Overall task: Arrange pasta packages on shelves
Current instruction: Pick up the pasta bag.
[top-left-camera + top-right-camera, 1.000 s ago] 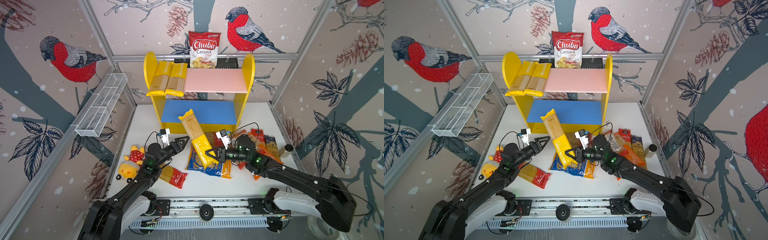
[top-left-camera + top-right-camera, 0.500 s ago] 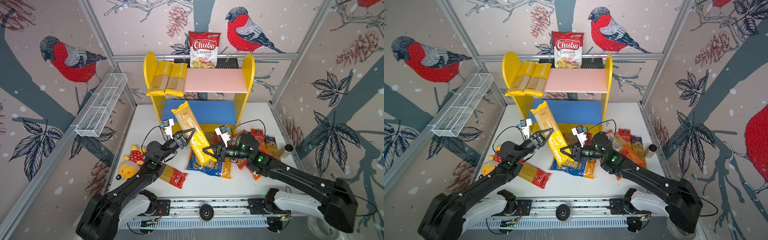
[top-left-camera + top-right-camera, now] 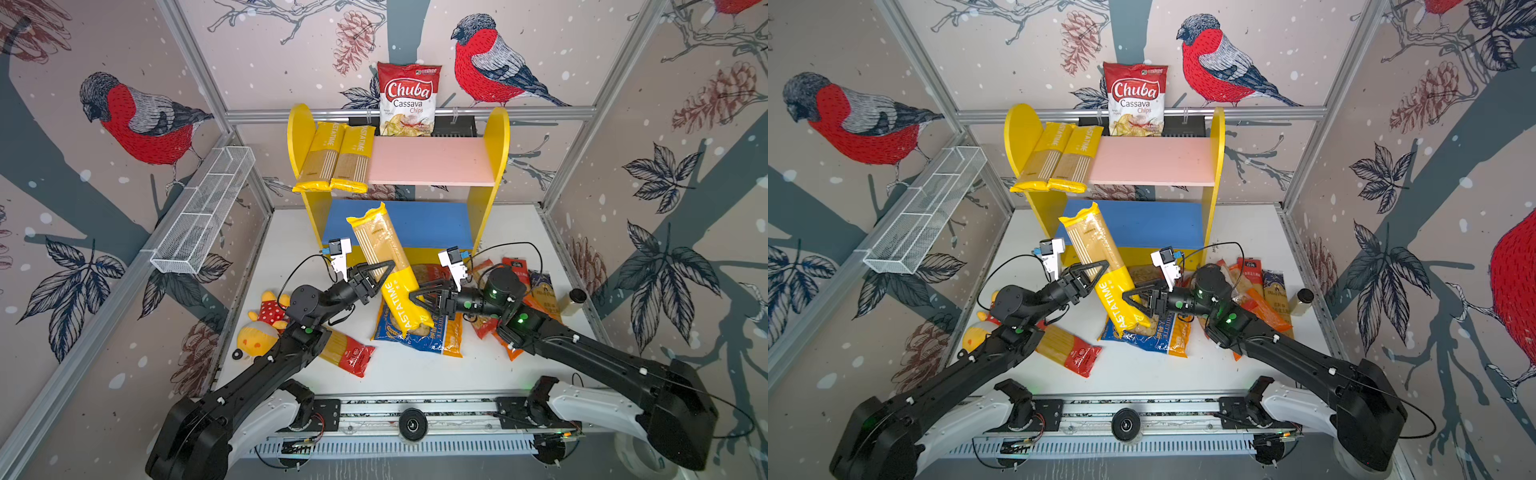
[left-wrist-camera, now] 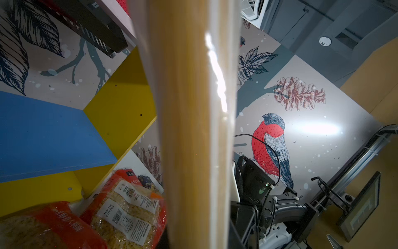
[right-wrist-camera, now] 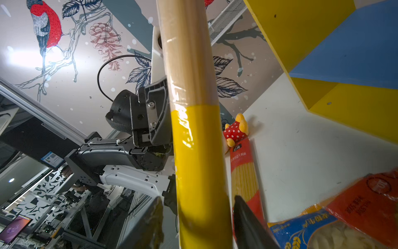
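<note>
Your left gripper (image 3: 380, 272) is clamped on the upright yellow pasta package (image 3: 388, 266); your right gripper (image 3: 419, 297) straddles its lower end, jaws parted, near the shelves (image 3: 486, 216).

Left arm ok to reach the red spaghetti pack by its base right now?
Probably not yet: the left hand is shut on the tall yellow pasta pack, and the red spaghetti pack lies partly under that arm.

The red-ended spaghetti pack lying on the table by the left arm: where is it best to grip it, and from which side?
Probably grip the red-ended spaghetti pack near its free red end, coming from above, with the jaws across its narrow width. It lies flat and long on the table, and its other end is hidden beneath the left arm.
</note>
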### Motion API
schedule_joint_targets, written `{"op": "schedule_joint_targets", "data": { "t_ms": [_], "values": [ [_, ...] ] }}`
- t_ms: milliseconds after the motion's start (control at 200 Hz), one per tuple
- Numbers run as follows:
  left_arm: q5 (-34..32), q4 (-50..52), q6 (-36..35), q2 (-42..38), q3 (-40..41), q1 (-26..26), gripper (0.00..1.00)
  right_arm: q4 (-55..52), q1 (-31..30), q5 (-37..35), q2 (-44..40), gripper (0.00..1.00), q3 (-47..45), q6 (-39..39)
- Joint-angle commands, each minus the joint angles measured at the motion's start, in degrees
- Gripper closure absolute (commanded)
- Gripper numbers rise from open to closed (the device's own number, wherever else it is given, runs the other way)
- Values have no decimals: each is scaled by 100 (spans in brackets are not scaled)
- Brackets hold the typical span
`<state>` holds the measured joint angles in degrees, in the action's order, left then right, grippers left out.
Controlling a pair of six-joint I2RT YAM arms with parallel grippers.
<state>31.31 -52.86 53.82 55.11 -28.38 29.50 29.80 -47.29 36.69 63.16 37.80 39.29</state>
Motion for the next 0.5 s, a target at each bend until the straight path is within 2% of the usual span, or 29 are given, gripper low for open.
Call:
{"op": "schedule_joint_targets", "data": {
  "t_ms": [0, 230, 435, 495],
  "values": [
    [-63, -389, -367, -54, -314, -1, 99, 386, 56, 315, 41, 39, -38, 179],
    [51, -202, -487, 242, -1015, -8, 100, 736, 103, 506, 127, 36, -232, 316],
    [256, -396, -285, 725, -1328, -6, 98, 1001, 219, 179, -52, 54, -125, 340],
    [330, -353, -285, 850, -1459, -15, 97, 1163, 280, 126, -96, 57, -119, 421]
  ]
}}
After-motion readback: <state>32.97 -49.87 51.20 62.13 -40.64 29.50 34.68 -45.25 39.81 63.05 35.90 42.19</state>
